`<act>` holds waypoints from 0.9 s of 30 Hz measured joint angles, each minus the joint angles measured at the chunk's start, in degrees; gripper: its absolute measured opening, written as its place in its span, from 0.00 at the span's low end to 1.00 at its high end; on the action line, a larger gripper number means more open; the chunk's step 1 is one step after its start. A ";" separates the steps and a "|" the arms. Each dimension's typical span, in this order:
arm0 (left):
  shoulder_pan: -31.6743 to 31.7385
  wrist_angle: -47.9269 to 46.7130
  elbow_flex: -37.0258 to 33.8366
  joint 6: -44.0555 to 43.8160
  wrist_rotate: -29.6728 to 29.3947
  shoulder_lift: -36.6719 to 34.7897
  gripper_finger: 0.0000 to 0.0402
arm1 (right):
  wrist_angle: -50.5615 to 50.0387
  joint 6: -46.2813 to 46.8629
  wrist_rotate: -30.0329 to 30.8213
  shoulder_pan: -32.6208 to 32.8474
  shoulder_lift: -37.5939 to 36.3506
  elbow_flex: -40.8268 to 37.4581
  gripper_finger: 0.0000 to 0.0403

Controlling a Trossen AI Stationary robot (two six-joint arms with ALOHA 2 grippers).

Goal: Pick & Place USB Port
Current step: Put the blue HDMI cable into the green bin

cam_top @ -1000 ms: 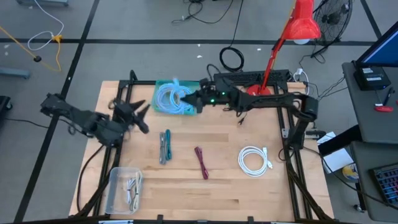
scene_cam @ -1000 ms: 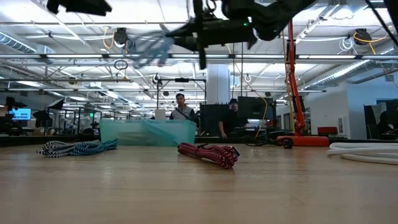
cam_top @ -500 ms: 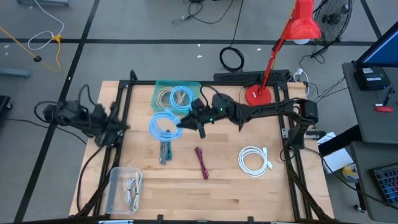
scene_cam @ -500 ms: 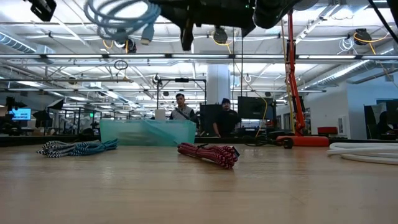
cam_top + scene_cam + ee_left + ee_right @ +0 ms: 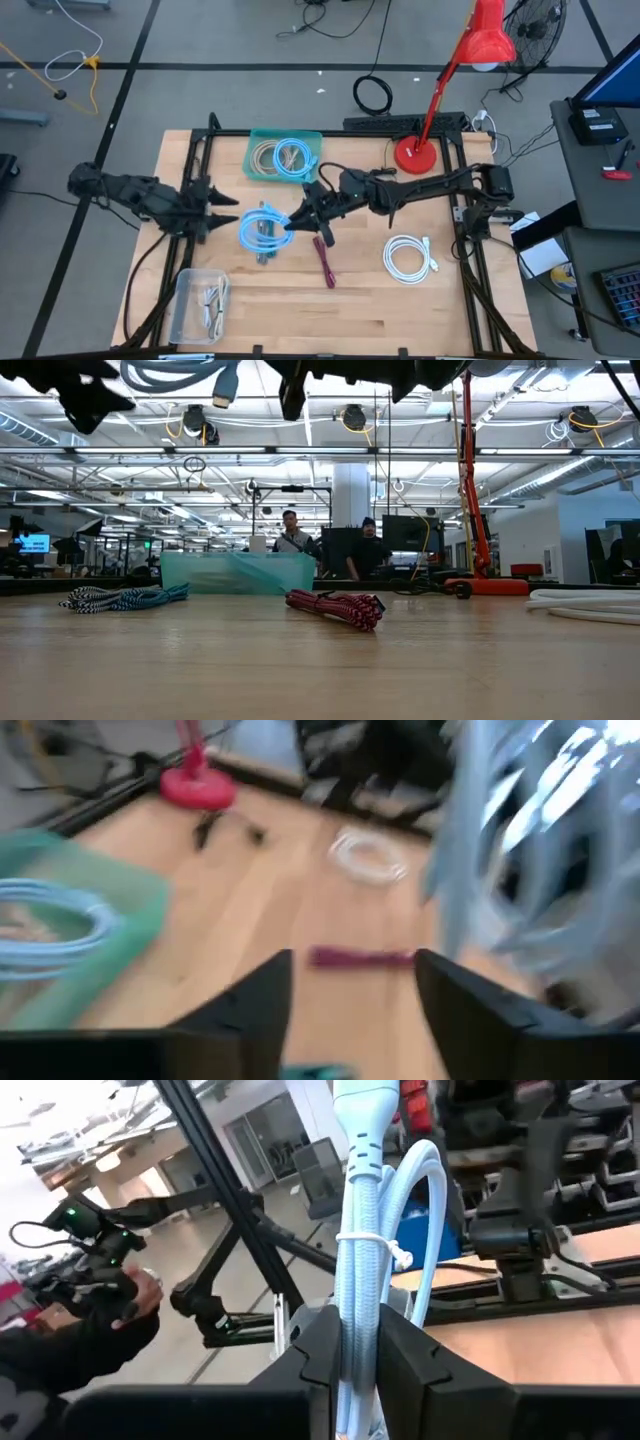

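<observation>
**Blue cable coil held aloft between my two arms**

My right gripper (image 5: 292,217) pinches the coiled light-blue USB cable (image 5: 260,226), fingers (image 5: 400,1352) pressed tight against its bundled strands. The coil hangs in the air above the wooden table (image 5: 360,290), over the grey-and-teal braided cable (image 5: 264,248) and just beside the dark red braided cable (image 5: 325,260). My left gripper (image 5: 222,211) hovers near the coil's other side, fingers (image 5: 250,1005) spread apart and holding nothing. The teal plastic tray (image 5: 258,138) sits behind, more cables inside.
</observation>
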 joint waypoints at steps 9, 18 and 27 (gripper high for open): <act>-0.02 6.76 -0.03 -4.55 0.90 10.73 0.80 | -2.70 -2.94 0.17 3.32 0.00 -0.04 0.08; -2.88 20.61 0.25 5.65 21.09 12.14 0.82 | -4.16 -6.82 0.90 7.41 -3.65 -0.04 0.08; -5.18 32.48 0.32 11.48 18.74 16.39 0.82 | -8.01 -13.89 15.70 10.56 -6.43 0.00 0.07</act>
